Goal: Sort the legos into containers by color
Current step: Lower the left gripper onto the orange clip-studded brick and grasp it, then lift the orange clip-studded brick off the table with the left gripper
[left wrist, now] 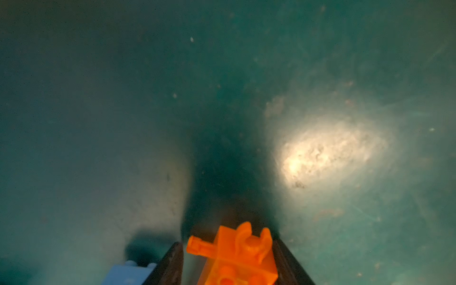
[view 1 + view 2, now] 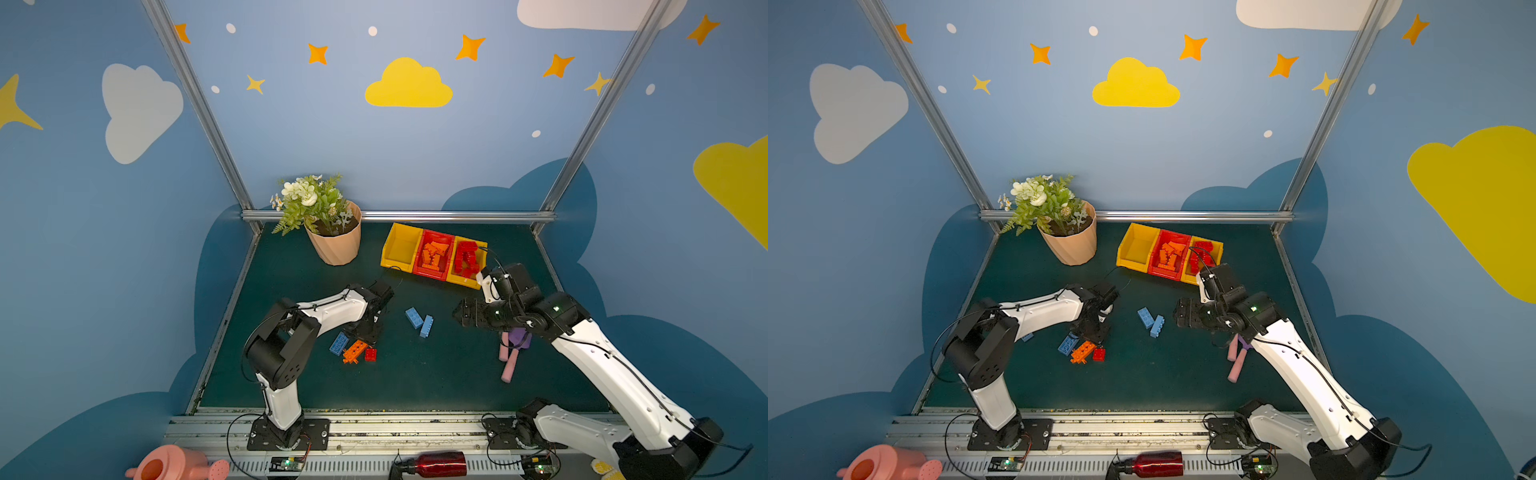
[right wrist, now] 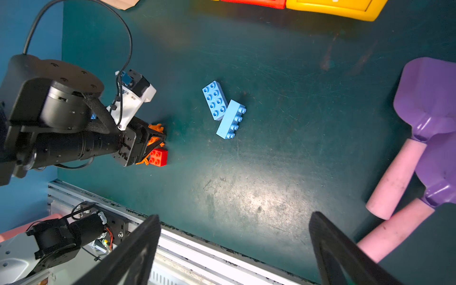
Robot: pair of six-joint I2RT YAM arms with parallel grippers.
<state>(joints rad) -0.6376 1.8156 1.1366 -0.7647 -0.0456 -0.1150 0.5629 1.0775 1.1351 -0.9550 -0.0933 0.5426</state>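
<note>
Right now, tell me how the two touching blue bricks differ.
The flat blue brick lies studs up, eight showing; the tipped blue brick rests on its side, studs sideways. The flat one sits nearer the bins, the tipped one farther. Both are light blue, alike in size.

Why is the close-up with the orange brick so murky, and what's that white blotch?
Left wrist view: the green mat is out of focus, a glare patch whitens it, a shadow darkens the middle, and the orange brick looks soft. Right wrist view: the blue bricks are sharp, with a milder sheen.
</note>
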